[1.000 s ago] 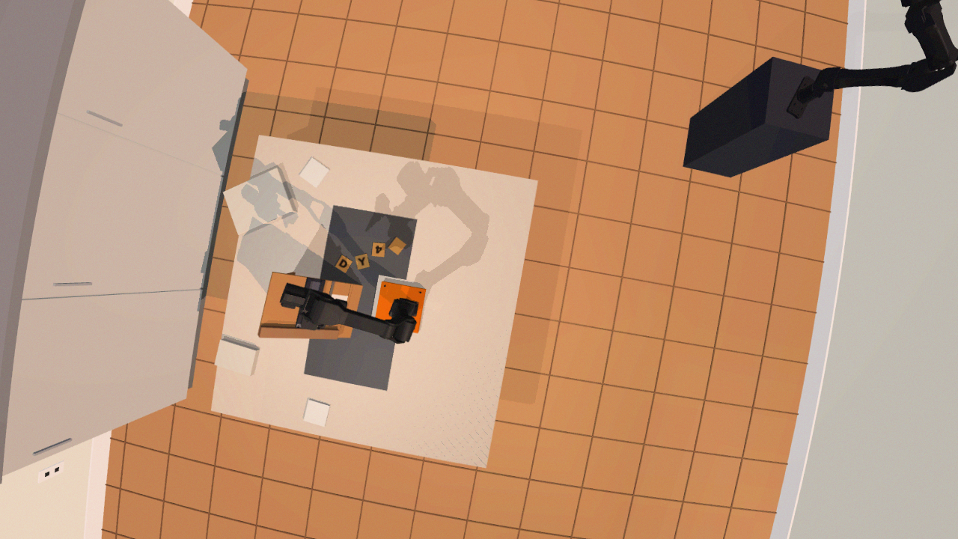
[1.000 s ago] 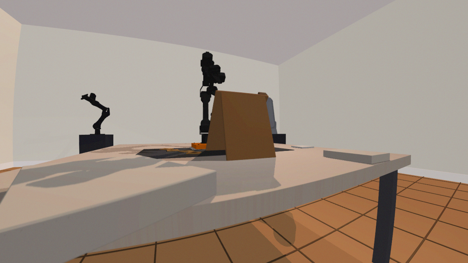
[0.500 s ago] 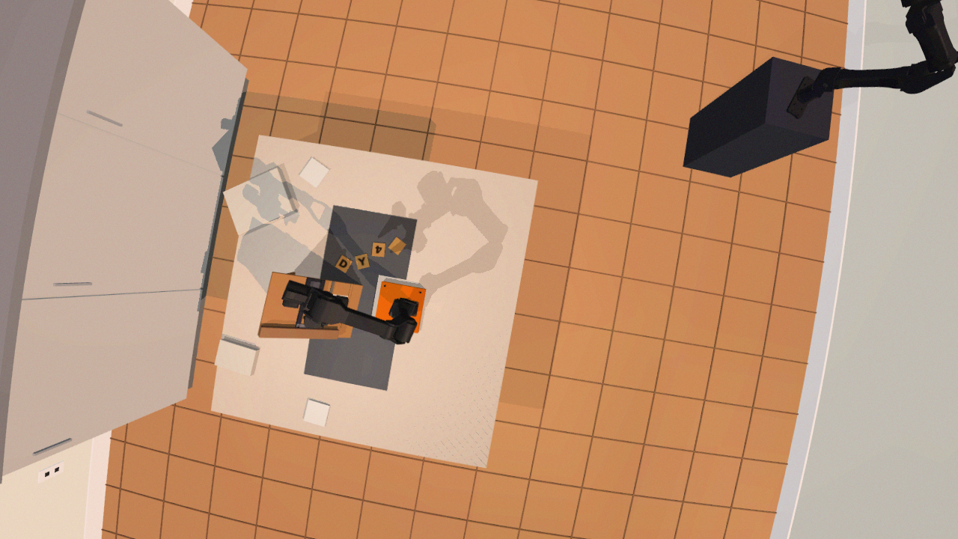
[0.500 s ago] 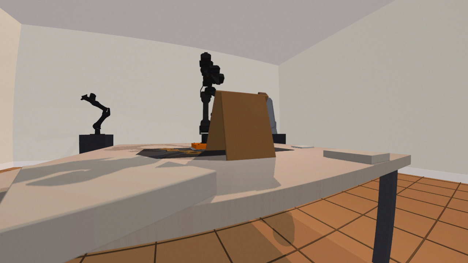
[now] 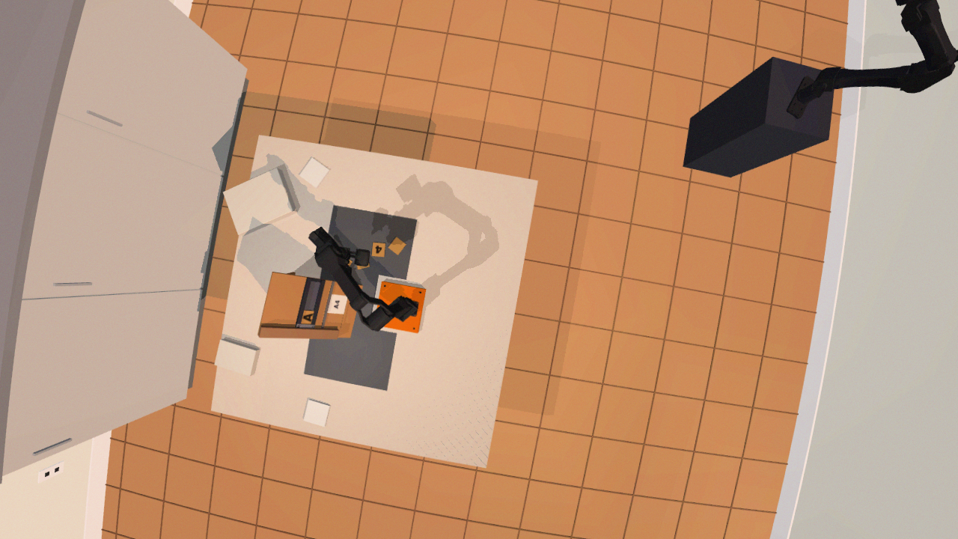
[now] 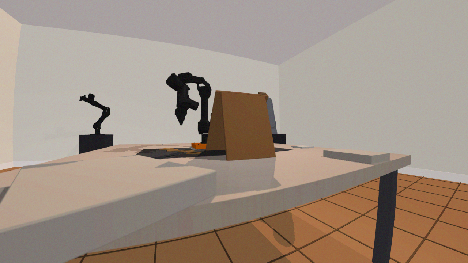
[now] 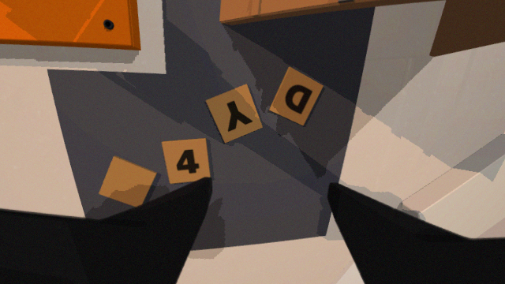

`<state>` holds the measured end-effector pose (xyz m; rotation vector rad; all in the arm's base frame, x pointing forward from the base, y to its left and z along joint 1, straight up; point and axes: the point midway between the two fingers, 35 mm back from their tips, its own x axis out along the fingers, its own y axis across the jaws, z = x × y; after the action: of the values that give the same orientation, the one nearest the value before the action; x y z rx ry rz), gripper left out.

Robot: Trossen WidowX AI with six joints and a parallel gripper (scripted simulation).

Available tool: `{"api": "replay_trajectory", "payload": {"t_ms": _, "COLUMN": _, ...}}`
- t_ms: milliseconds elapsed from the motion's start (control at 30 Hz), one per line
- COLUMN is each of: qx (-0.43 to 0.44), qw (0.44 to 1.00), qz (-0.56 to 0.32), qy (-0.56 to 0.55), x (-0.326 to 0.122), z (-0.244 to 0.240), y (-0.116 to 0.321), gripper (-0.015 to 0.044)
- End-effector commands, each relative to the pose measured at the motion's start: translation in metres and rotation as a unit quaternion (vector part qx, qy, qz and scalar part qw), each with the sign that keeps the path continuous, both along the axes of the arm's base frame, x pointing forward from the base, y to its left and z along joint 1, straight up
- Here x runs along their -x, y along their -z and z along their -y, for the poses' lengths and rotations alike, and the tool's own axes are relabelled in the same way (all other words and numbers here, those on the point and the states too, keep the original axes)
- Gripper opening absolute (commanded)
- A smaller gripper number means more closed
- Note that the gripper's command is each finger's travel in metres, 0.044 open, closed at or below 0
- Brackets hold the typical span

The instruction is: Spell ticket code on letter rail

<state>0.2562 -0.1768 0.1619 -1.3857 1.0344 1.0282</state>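
The sloped board (image 5: 282,302) (image 6: 249,127) carries the dark rail (image 5: 313,293), with the A tile (image 5: 307,317) at its lower end in the top view; the rest of the rail looks empty. The ticket (image 5: 337,304) below it reads A4. In the wrist view, the 4 tile (image 5: 378,249) (image 7: 186,161), a blank-faced tile (image 5: 397,245) (image 7: 127,181), the Y tile (image 7: 233,114) and the D tile (image 7: 297,96) lie loose. My gripper (image 6: 180,123) (image 7: 269,187) is open and empty above the mat, its left finger in the wrist view overlapping the 4 tile's lower edge.
The dark mat (image 5: 350,361) (image 7: 272,221) lies under the tiles. The orange base plate (image 5: 395,321) (image 7: 71,24) is beside the board. Pale blocks (image 5: 261,199) (image 5: 236,356) and small white squares (image 5: 313,172) (image 5: 316,411) sit around the counter (image 5: 462,321).
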Motion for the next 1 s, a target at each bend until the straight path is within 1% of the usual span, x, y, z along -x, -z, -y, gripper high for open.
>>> {"api": "replay_trajectory", "payload": {"t_ms": 0, "qx": 0.004, "qw": 0.997, "qz": -0.069, "qy": -0.014, "x": 0.034, "z": 0.037, "y": 0.052, "gripper": 0.034}}
{"api": "replay_trajectory", "payload": {"t_ms": 67, "qx": -0.003, "qw": 0.994, "qz": -0.104, "qy": -0.023, "x": 0.05, "z": 0.044, "y": 0.079, "gripper": 0.034}}
{"api": "replay_trajectory", "payload": {"t_ms": 133, "qx": -0.006, "qw": 0.993, "qz": -0.116, "qy": -0.028, "x": 0.056, "z": 0.046, "y": 0.089, "gripper": 0.034}}
{"api": "replay_trajectory", "payload": {"t_ms": 433, "qx": -0.006, "qw": 0.993, "qz": -0.117, "qy": -0.028, "x": 0.059, "z": 0.047, "y": 0.091, "gripper": 0.034}}
{"api": "replay_trajectory", "payload": {"t_ms": 667, "qx": -0.006, "qw": 0.993, "qz": -0.117, "qy": -0.028, "x": 0.059, "z": 0.048, "y": 0.122, "gripper": 0.034}}
{"api": "replay_trajectory", "payload": {"t_ms": 967, "qx": -0.006, "qw": 0.993, "qz": -0.117, "qy": -0.028, "x": 0.06, "z": 0.048, "y": 0.123, "gripper": 0.034}}
